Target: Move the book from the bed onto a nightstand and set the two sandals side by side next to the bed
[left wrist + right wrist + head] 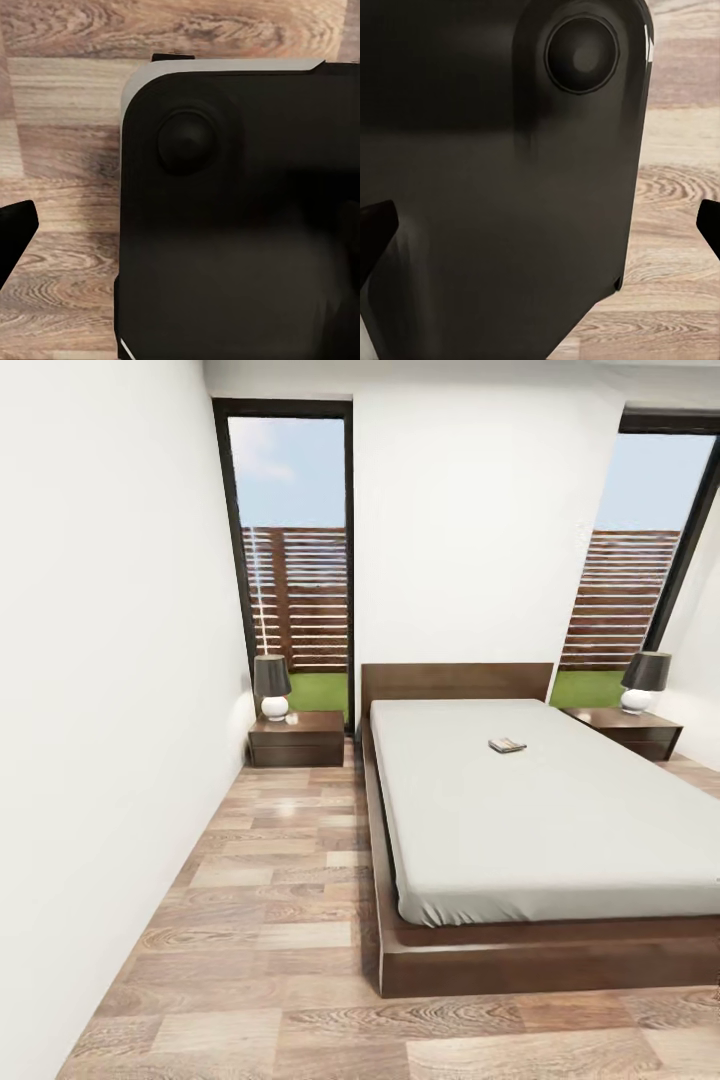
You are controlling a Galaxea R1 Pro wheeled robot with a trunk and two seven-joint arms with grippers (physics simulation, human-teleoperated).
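Left hand: grip state unclear | right hand: fingertips wide apart, released, over floor | book on bed | nightstand left of bed

The book on the bed is too small to read — its cover is only a dark blur. The bed's right side is cut off by the head view's edge. In both wrist views the wood floor is largely hidden behind a black robot body — each gripper shows only dark fingertip slivers at the edges.
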